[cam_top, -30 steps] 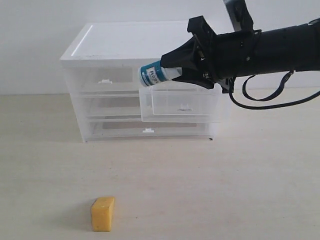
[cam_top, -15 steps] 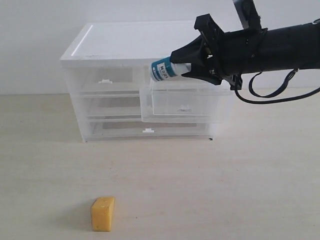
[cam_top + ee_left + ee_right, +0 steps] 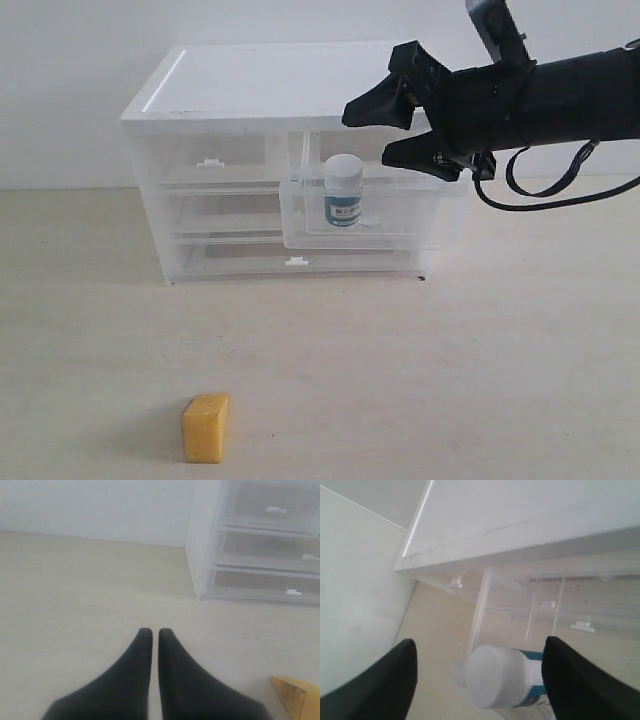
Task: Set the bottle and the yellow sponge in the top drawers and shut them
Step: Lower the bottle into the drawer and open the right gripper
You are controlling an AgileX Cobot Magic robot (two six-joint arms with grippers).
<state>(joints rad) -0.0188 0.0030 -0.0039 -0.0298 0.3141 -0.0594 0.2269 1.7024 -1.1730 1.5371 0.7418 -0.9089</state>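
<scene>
The bottle (image 3: 344, 190) stands upright, white cap up, inside the pulled-out right top drawer (image 3: 400, 216). My right gripper (image 3: 368, 137) hangs open just above it, touching nothing. In the right wrist view the bottle (image 3: 505, 682) sits below and between the wide-apart fingers of that gripper (image 3: 479, 647). The left top drawer (image 3: 210, 160) is closed. The yellow sponge (image 3: 205, 428) lies on the table in front, far from the cabinet. My left gripper (image 3: 151, 632) is shut and empty, well above the table, with the sponge (image 3: 297, 697) beside it; it is out of the exterior view.
The white-topped cabinet (image 3: 270, 85) stands at the back against a pale wall. Two full-width drawers (image 3: 295, 258) below the top pair are closed. The right arm and its cable (image 3: 540, 195) stretch in from the right over the cabinet's corner.
My right gripper has opened and let go of the bottle, which dropped from lying tilted between the fingers to standing in the right top drawer. The sponge has not moved.
</scene>
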